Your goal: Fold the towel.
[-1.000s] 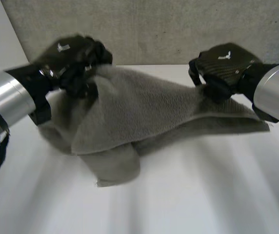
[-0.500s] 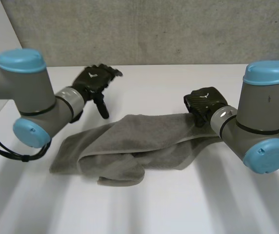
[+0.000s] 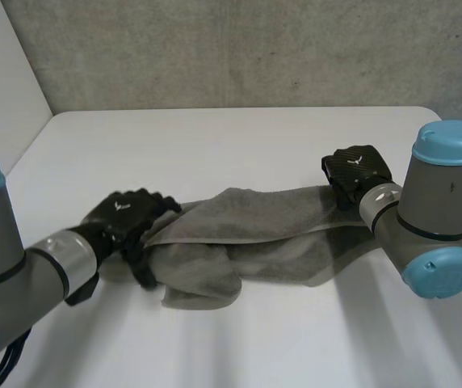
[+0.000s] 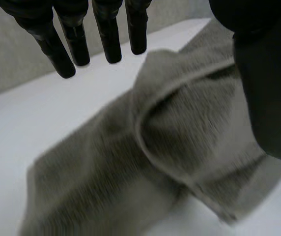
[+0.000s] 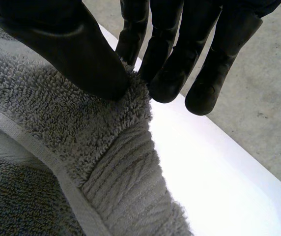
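Grey terry towel (image 3: 255,234) lies rumpled and half doubled over on the white table (image 3: 215,145), stretched out between both hands. Right hand (image 3: 356,171) pinches one end between thumb (image 5: 76,49) and fingertips (image 5: 165,73). Left hand (image 3: 122,218) sits at the other end, fingers (image 4: 108,34) straight and a bit spread, gripping nothing.

I am counting one grey towel (image 3: 239,234) lying on one white worktop (image 3: 239,137). Two black hands are sitting at it, the left hand (image 3: 122,218) at one end and the right hand (image 3: 356,171) at the other. Two arms are reaching in, the left arm (image 3: 21,275) and the right arm (image 3: 433,218), and two light-blue caps (image 3: 454,139) are showing on the right one.
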